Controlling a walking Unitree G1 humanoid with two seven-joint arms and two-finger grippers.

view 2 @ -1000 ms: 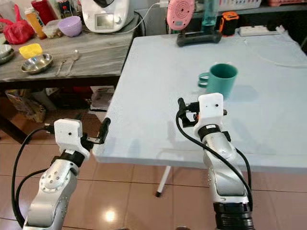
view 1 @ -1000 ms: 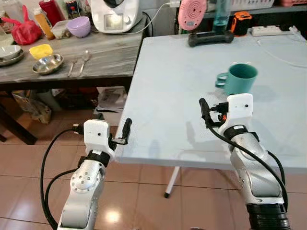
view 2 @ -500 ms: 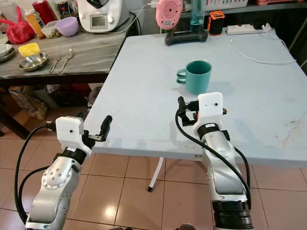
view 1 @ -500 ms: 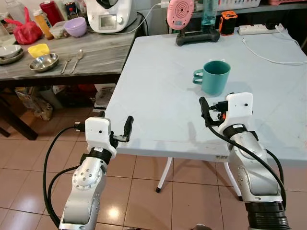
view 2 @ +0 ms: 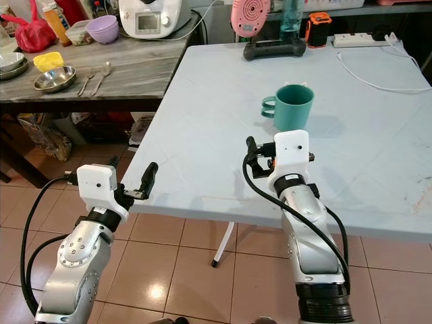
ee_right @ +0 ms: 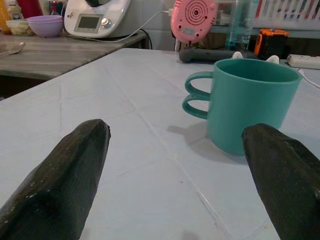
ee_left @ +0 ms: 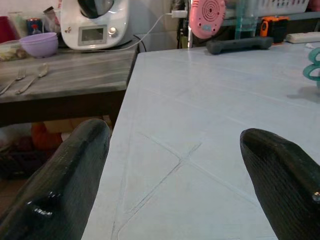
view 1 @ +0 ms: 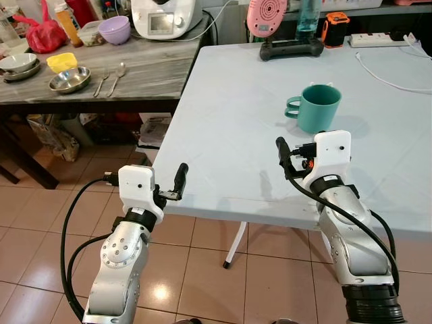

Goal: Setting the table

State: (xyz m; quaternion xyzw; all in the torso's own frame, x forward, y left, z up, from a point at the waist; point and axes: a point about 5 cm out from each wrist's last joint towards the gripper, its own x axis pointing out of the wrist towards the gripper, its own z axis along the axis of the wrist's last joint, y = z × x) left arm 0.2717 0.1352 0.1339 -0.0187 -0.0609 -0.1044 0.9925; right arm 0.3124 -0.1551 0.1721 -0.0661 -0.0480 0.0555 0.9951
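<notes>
A teal mug (view 1: pixel 318 106) with two loop handles stands upright on the pale blue table (view 1: pixel 236 115). My right gripper (view 1: pixel 283 154) hovers over the table's near part, short of the mug, and it is open with nothing between its fingers (ee_right: pixel 75 165). In the right wrist view the mug (ee_right: pixel 250 102) stands ahead, toward one finger's side. My left gripper (view 1: pixel 179 181) is open and empty at the table's near left corner. A steel bowl (view 1: pixel 69 79), a yellow dish (view 1: pixel 57 61) and cutlery (view 1: pixel 111 73) lie on the grey side table (view 1: pixel 142 67) to the left.
A purple bowl (view 1: pixel 114 29), a white kitchen appliance (view 1: pixel 165 17) and a red bag (view 1: pixel 44 34) sit at the side table's back. A pink fan (view 1: pixel 268 15) on a black base, a power strip (view 1: pixel 381 40) and a white cable line the blue table's far edge. Tiled floor lies below.
The whole picture has shifted, so the camera moved: the table first drew back, then slid a little right. Both grippers have stayed open and empty, and the mug has not moved.
</notes>
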